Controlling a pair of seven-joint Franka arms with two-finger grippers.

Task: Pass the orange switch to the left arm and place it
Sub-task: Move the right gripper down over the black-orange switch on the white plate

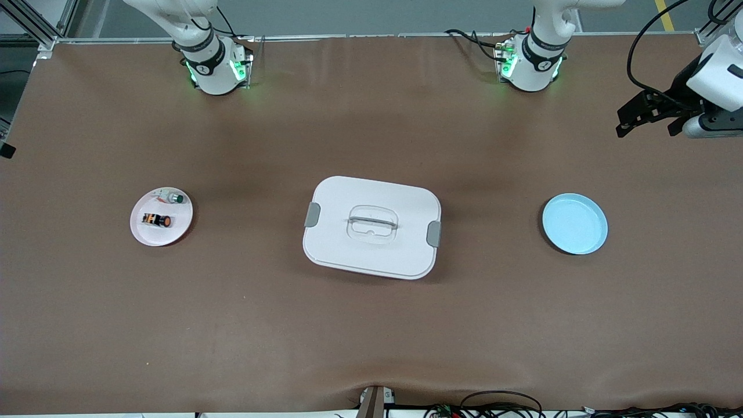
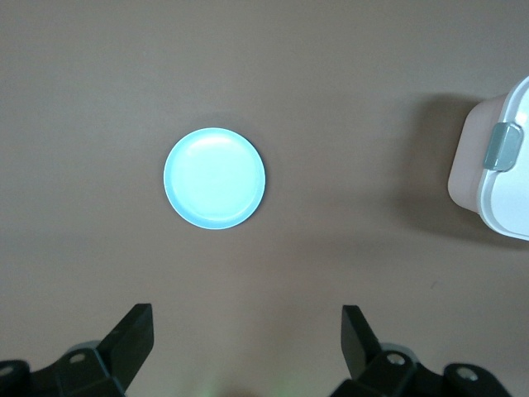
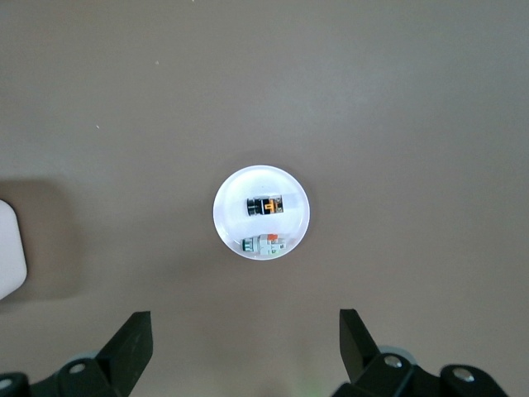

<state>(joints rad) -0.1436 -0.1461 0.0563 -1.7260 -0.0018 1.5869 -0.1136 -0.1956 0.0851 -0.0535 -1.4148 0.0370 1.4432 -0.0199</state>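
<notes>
The orange switch [image 1: 157, 220] [image 3: 266, 205], a tiny black cylinder with an orange cap, lies on its side on a pale pink plate [image 1: 145, 232] [image 3: 227, 217] toward the right arm's end of the table. The white box [image 1: 371, 226] with grey side clips sits mid-table. My right gripper [image 3: 245, 347] hangs open high over the table, looking down on the pink plate, and only a fingertip shows at the left edge of the front view. My left gripper [image 1: 646, 129] [image 2: 246, 343] is open and empty, up over the left arm's end of the table.
A small white-silver switch with a green cap [image 1: 173, 198] [image 3: 264, 244] shares the pink plate. An empty blue plate [image 1: 574, 223] [image 2: 215, 178] lies toward the left arm's end. Part of the box [image 2: 504, 178] [image 3: 8, 248] shows in both wrist views.
</notes>
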